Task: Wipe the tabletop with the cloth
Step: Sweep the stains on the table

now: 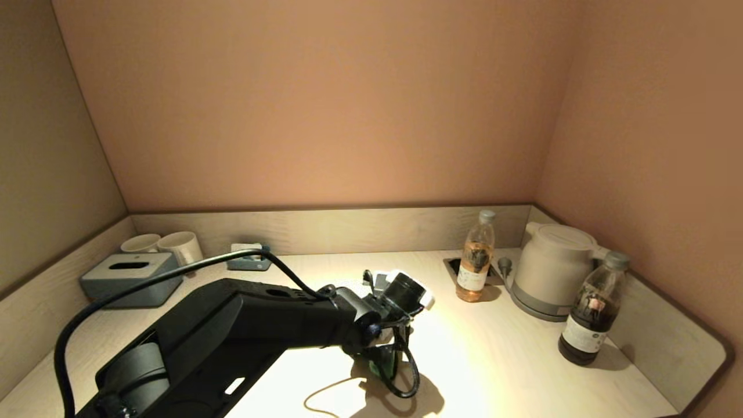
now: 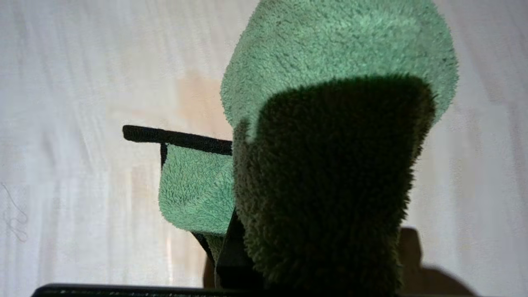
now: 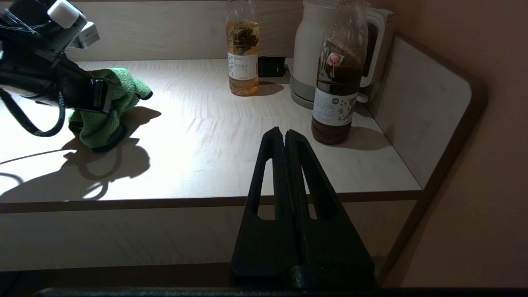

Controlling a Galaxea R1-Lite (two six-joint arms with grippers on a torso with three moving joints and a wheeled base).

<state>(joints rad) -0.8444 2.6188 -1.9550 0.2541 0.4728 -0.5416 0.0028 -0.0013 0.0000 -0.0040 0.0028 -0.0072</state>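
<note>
Left pincer [image 3: 97,108] clenched on cloth [image 3: 109,105], pressed to worktop [image 3: 214,136]; bottle [image 3: 242,53] beyond it may topple if swept too far; right pincer [image 3: 285,138] closed, empty

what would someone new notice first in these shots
First the left pincer in mid-table, shut on a green cloth pressed to the tabletop. Next, the right corner: a white kettle between a pale tea bottle and a dark bottle. The right pincer sits shut, off the front edge.
</note>
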